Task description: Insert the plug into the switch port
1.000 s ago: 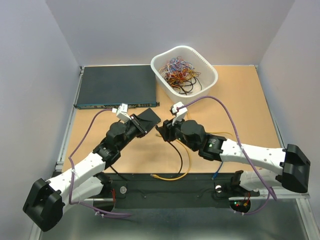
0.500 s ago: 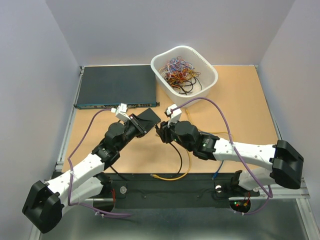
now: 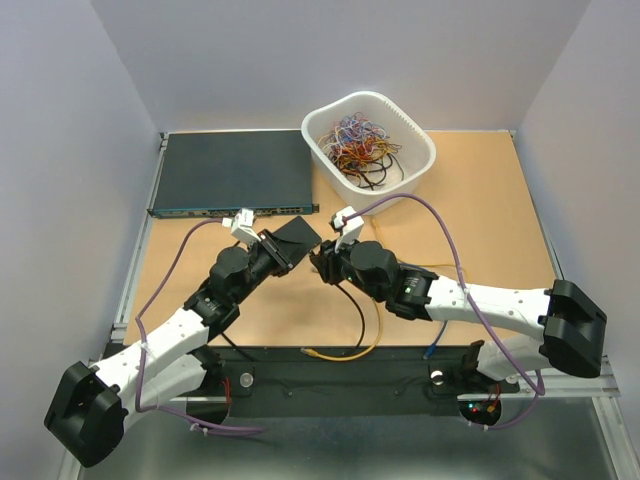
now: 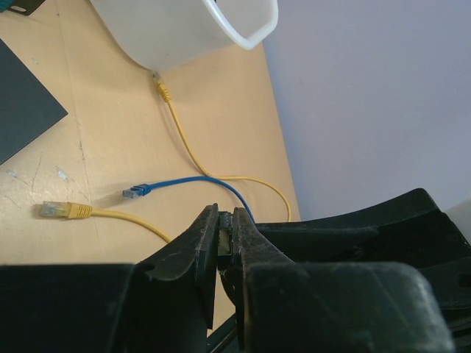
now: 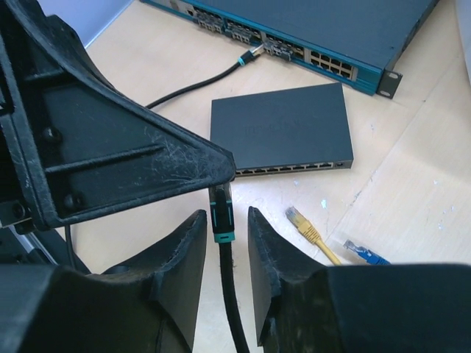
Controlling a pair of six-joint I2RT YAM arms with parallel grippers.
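The plug is black with a teal band, on a black cable. My left gripper is shut on the plug's tip; in the right wrist view its finger covers that tip. My right gripper is open, with its fingers on either side of the plug body and a gap on each side. The small flat black switch lies just beyond, its row of ports facing the plug. In the top view both grippers meet beside the switch.
The wide dark grey rack unit with a teal front sits at the back left, a black cable plugged into it. A white basket of wires stands behind. Loose yellow and blue plugs lie nearby.
My right arm has swung left and brought its gripper up against the left gripper. The left arm has stayed almost still. Little has moved in the last half second.
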